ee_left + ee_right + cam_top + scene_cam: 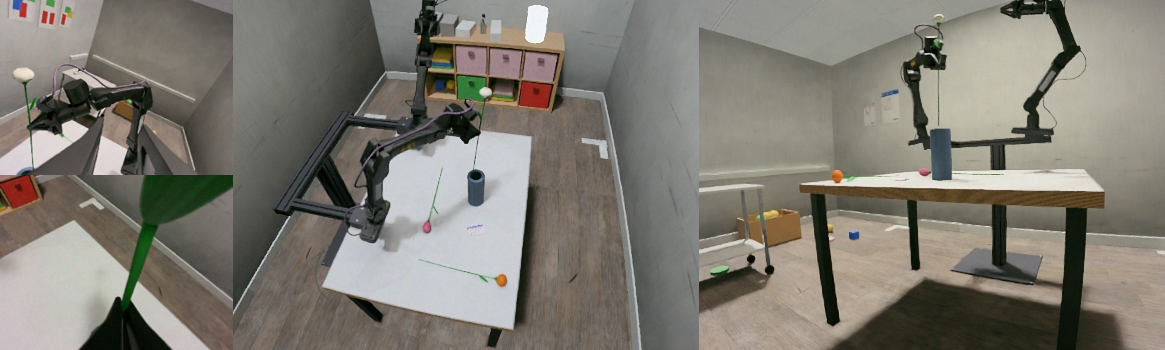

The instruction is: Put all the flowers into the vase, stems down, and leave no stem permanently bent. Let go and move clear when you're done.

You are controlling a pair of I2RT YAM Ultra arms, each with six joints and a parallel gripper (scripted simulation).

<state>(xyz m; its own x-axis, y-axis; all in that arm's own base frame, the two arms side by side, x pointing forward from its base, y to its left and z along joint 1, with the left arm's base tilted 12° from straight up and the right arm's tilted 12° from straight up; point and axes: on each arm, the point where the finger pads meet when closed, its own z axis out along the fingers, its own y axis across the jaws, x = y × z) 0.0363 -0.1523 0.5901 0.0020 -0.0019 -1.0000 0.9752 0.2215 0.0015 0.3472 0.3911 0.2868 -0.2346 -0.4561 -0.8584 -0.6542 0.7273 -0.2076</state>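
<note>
- blue vase (476,190) (941,155) (26,171): upright on white table (398,260) (951,197) (105,152) (51,273), open end up.
- white flower (485,92) (939,19) (23,75) (138,258): above vase, bloom up, stem down, near upright; slight lean in top view. lower stem end at vase mouth; cannot tell whether inside rim or just over it.
- right gripper (478,133) (939,61) (30,127) (123,309): well above vase, clenched on white flower's stem, below leaf and bloom. no sharp kink visible in stem.
- pink flower (427,227) (924,172): flat on table, on stand side of vase, apart from it. bloom near vase in exterior view, stem running behind vase there.
- small printed card (475,229) (901,179): flat on table, between vase and orange flower, touching neither.
- orange flower (502,280) (837,175): flat on table, farther from vase than card. bloom near table edge, stem pointing toward stand side.
- left gripper (427,24) (1005,11) (122,122): high up, well apart from vase, fingers parted partway, nothing grasped.
- black stand (320,162) (998,227): behind vase in exterior view, bearing both arms.
- wooden shelf unit (513,42) (36,188): well beyond vase in top view, against wall.
- white cart (731,188) (91,81): left of vase in exterior view, on floor, off table. cardboard box (784,227) (125,110) just behind it.
</note>
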